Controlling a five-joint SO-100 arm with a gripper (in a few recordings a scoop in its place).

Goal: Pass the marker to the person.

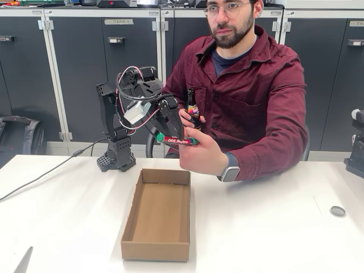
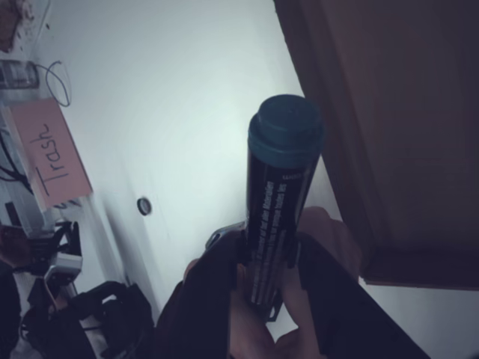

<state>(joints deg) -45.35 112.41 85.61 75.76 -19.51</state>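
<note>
Box (image 1: pixel 157 215) on table (image 1: pixel 273 227), arm base (image 1: pixel 116 154) behind, person (image 1: pixel 239 85) behind table

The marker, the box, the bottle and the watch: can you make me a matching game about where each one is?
Things:
1. marker
2. cardboard box
3. brown bottle
4. smartwatch

Places:
A. lying open on the white table
B. on the person's wrist
C. held up between the robot's fingers and the person's hand
D. upright in the person's other hand, behind the arm

Pairs: 1-C, 2-A, 3-D, 4-B
</note>
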